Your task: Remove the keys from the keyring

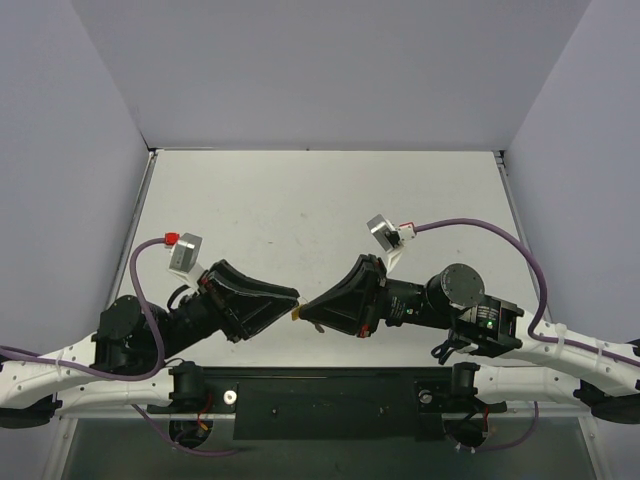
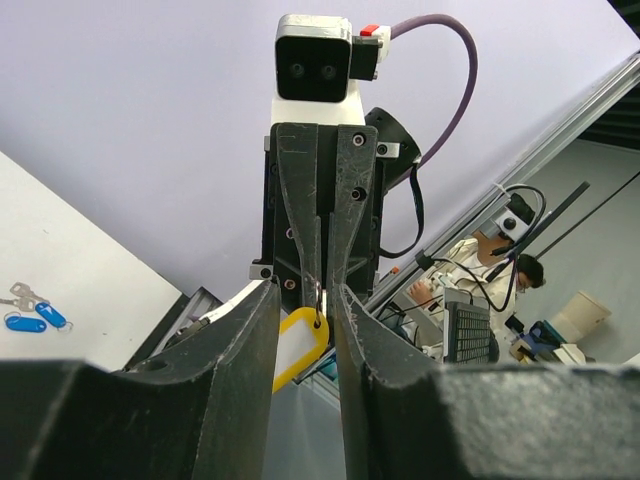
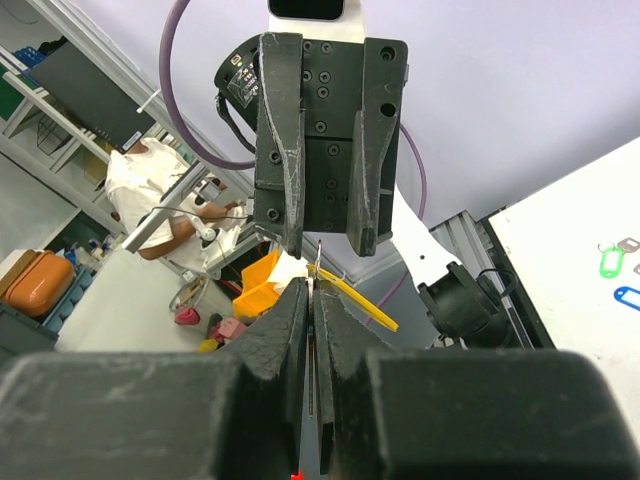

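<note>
Both grippers meet tip to tip above the table's near edge. My right gripper [image 3: 312, 287] is shut on a thin silver sliver seen edge-on, the key [image 3: 313, 300]. The keyring [image 2: 318, 303], a thin wire loop, sticks out past its tips. The oval yellow tag [image 2: 298, 347] hangs from it, and it shows edge-on as the tag [image 3: 362, 300] in the right wrist view. My left gripper [image 2: 303, 300] faces it with jaws apart, the ring and tag lying in the gap without a clear pinch. From above, the left gripper [image 1: 288, 303], the right gripper [image 1: 311, 308] and a speck of yellow tag [image 1: 297, 314] show.
Blue-tagged keys [image 2: 30, 318] lie on the white table far left in the left wrist view. A green tag [image 3: 610, 262] and a blue tag [image 3: 628, 295] lie on the table at the right wrist view's right edge. Grey walls surround the table [image 1: 300, 210].
</note>
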`<state>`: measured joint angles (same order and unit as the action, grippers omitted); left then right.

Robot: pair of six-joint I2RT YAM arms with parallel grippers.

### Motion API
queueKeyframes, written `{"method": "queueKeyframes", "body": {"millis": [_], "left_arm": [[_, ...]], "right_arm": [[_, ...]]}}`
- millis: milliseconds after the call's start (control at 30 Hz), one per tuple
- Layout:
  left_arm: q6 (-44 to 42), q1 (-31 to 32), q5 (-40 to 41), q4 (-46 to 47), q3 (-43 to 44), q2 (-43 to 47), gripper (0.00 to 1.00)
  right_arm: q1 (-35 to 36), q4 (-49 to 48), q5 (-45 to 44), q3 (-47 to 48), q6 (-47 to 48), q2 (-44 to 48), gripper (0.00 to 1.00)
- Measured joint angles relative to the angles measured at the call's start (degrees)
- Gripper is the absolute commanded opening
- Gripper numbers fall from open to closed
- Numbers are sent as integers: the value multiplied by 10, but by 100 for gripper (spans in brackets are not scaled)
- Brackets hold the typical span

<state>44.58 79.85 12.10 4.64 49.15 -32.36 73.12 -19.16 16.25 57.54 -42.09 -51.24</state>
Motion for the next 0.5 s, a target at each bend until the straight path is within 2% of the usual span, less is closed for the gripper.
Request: {"method": "queueKeyframes", "body": {"millis": [200,500], "left_arm": [[0,0,4,0,0,1,31],[1,0,8,0,0,0,9]], "right_arm": [[0,0,-3,-3,0,0,0],[0,1,-4,-3,0,0,0]]}}
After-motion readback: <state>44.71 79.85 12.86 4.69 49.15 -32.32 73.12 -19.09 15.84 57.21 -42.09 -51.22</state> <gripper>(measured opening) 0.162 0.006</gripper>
